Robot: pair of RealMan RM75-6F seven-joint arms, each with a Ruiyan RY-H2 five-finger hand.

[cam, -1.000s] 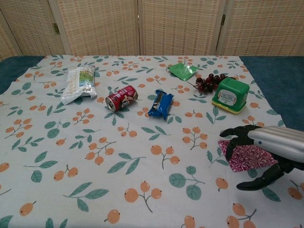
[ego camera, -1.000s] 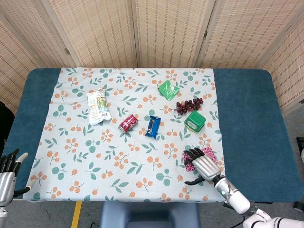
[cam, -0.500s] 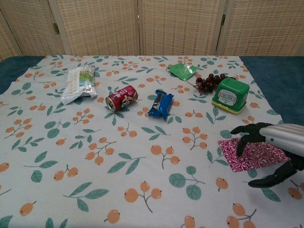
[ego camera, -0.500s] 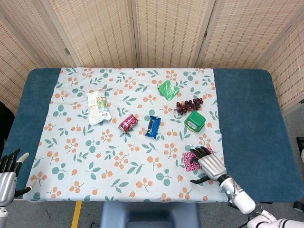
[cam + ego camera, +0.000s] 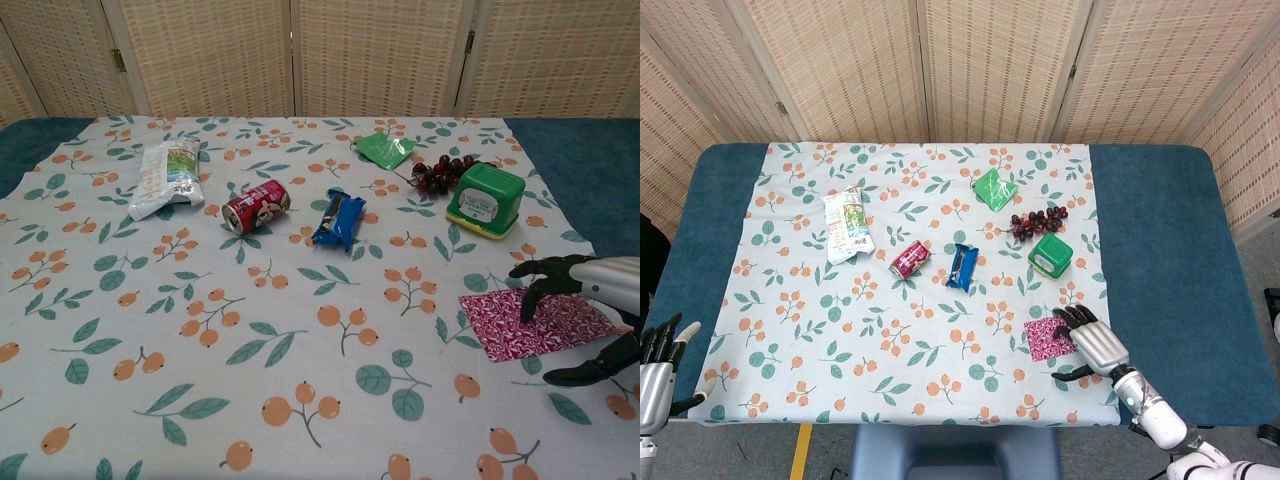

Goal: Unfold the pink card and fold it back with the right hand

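right hand (image 5: 1093, 342) palm down, fingers spread and curved, thumb apart, holding nothing | left hand (image 5: 658, 368) low at near-left corner, fingers up and apart

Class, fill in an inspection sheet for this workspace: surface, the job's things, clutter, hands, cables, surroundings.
Surface: table in blue cloth, floral cloth over it.
Job's things: pink card lying flat near the right front edge.
Clutter: snack bag, red can, blue wrapper, green packet, grapes, green box.
Hands: right hand spread over the card's right part; left hand open, off the table.
Cables: nothing seen.
Surroundings: woven screen behind.
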